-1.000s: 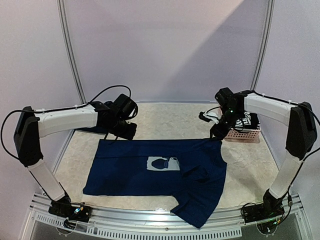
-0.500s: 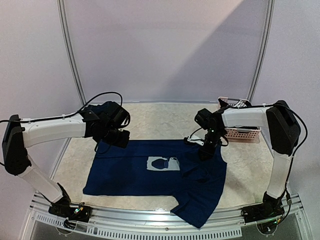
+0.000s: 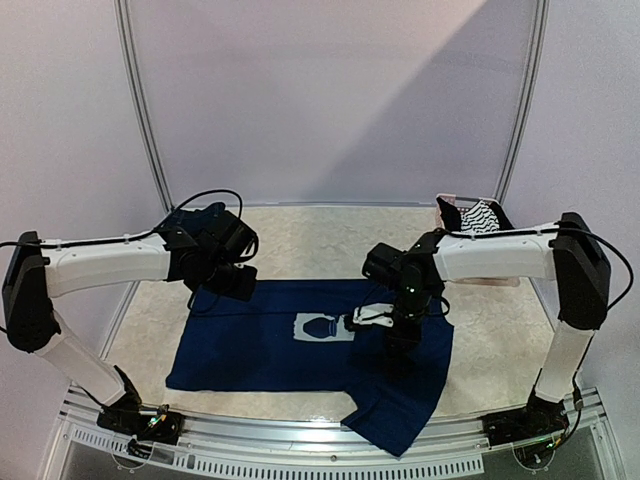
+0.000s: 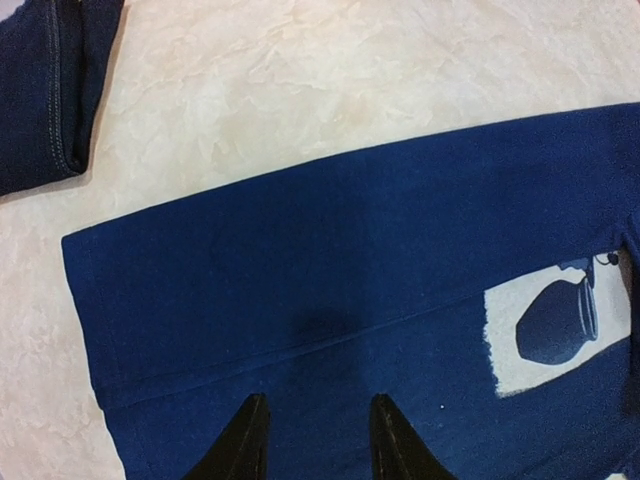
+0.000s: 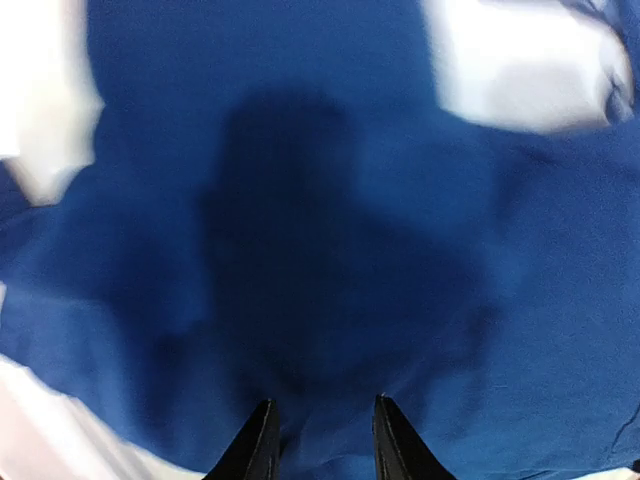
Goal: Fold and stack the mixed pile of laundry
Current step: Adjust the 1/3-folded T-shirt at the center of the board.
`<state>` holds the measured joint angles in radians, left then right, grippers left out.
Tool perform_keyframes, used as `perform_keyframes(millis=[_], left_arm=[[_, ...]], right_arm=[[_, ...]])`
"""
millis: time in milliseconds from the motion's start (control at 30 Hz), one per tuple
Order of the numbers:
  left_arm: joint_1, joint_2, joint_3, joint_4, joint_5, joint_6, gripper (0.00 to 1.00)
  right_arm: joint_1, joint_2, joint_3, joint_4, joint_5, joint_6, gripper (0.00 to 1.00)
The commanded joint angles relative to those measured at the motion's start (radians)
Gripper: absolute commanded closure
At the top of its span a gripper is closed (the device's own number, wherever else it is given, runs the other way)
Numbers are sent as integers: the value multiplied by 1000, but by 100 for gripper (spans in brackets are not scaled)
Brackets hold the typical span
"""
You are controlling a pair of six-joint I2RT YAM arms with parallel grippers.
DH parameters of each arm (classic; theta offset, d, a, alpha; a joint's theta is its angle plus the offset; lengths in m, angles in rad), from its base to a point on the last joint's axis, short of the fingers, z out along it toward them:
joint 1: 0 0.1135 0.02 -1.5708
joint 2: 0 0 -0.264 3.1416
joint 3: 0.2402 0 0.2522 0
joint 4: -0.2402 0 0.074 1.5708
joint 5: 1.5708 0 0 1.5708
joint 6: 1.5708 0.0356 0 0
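Top external view: the marbled table [image 3: 320, 240] spreads beneath both arms, and the large navy T-shirt [image 3: 250, 350] lies flat on it, under and between the two grippers, one sleeve trailing over the near edge. The left gripper [image 3: 232, 285] hangs over the shirt's far left corner; the right gripper [image 3: 400, 345] hangs over its right half, just beside the print.

The dark navy denim piece [image 4: 40, 90] lies on the table beyond the left gripper and to its left, apart from the shirt's hem. The small pink basket [image 3: 450, 200] stands well beyond the right gripper, behind that arm, with the black-and-white striped piece [image 3: 480, 213] bunched inside it. The shirt's pale square print [image 4: 555, 325] sits to the right of the left gripper's fingertips.

In the left wrist view the left gripper [image 4: 312, 440] has its jaws narrowly parted above the navy cloth, nothing between them. In the blurred right wrist view the right gripper [image 5: 320, 440] shows the same narrow gap just over the shirt, gripping nothing that can be seen.
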<state>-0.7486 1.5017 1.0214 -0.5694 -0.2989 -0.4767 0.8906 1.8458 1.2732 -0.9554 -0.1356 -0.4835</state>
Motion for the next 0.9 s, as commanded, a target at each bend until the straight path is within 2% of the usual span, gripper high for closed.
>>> perform_keyframes(millis=[0, 100, 300, 400, 467, 567, 700, 867], left_arm=[[-15, 2, -27, 22, -4, -8, 65], [-15, 16, -26, 21, -1, 0, 65], [-15, 65, 15, 0, 8, 39, 65], [-16, 97, 46, 32, 123, 40, 64], [-34, 103, 29, 143, 248, -8, 64], [-112, 124, 10, 316, 310, -134, 61], [-215, 216, 65, 388, 317, -244, 59], [-292, 396, 159, 431, 384, -371, 58]], right_arm=[[50, -71, 18, -93, -120, -11, 68], [40, -83, 36, -98, -110, -14, 68], [-58, -91, 88, -78, -134, 2, 67], [-69, -85, 97, -30, -85, 10, 66], [-71, -69, 102, -11, -65, 6, 65], [-108, -40, 108, 16, -72, 20, 63], [-220, -10, 136, 32, -115, 59, 61], [-322, 21, 127, 87, -60, 63, 61]])
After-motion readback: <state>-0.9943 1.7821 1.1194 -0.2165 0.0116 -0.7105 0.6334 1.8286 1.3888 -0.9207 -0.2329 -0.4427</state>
